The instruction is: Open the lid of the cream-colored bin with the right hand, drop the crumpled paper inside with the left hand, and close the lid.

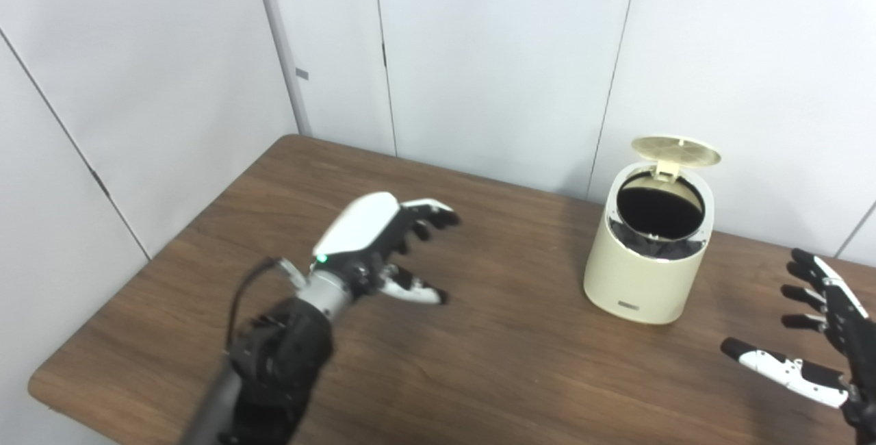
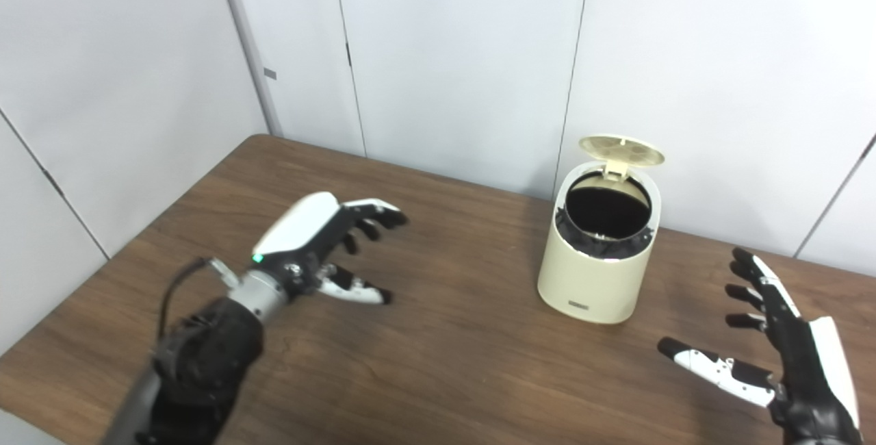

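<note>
Left hand: above dark wood-grain table, fingers spread, holding nothing. Cream-colored cylindrical plastic bin: upright near table's far edge, round hinged lid raised, dark liner visible. Right hand: right of bin, fingers splayed, empty.

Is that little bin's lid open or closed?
Open: the lid stands tipped back above the cream bin, exposing its dark interior.

- Cream bin at four o'clock, lid raised.
- Left hand near centre, fingers spread, empty.
- Right hand at four o'clock, splayed, empty.
</note>
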